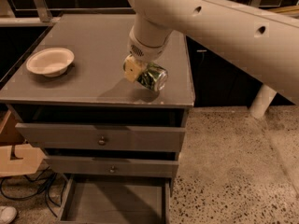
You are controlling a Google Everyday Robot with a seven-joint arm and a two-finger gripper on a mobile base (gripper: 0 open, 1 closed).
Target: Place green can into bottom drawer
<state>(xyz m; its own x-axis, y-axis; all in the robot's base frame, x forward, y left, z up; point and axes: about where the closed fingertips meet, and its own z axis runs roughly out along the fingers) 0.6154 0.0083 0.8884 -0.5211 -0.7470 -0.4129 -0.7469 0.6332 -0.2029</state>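
The small green drink can with patterned label and silver ends (153, 77) is held tilted above the grey cabinet top (88, 45), near its front right edge. The two-finger gripper (142, 73) is clamped on the can's side wall. The can is judged light, thin-walled and smooth; a grip across the mid-body is advised, firm but not crushing. No brand or lettering can be read. The wide grey bottom drawer (117, 202) stands open below.
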